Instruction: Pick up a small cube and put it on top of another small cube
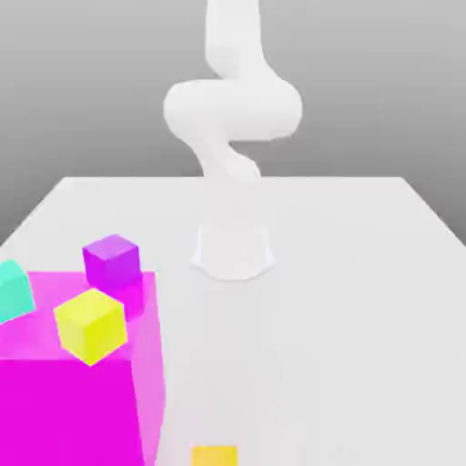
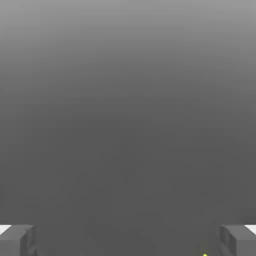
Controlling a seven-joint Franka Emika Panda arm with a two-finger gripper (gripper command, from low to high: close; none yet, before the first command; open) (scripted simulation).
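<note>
In the exterior view, nearest of all, the amber cube (image 1: 214,456) lies at the lower edge, partly cut off by it, to the exterior view's right of the big magenta block (image 1: 68,410). On top of that block, closest to its front, sits a lemon-yellow cube (image 1: 91,326). Behind it, towards the exterior view's left, stands a turquoise cube (image 1: 13,291), cut by the picture's edge, and a purple cube (image 1: 112,262) stands farther back. Beyond them the white arm (image 1: 234,109) rises over the pale table (image 1: 319,291). In the hand view, the pincer (image 2: 128,241) has its two fingers wide apart, with nothing between them.
</note>
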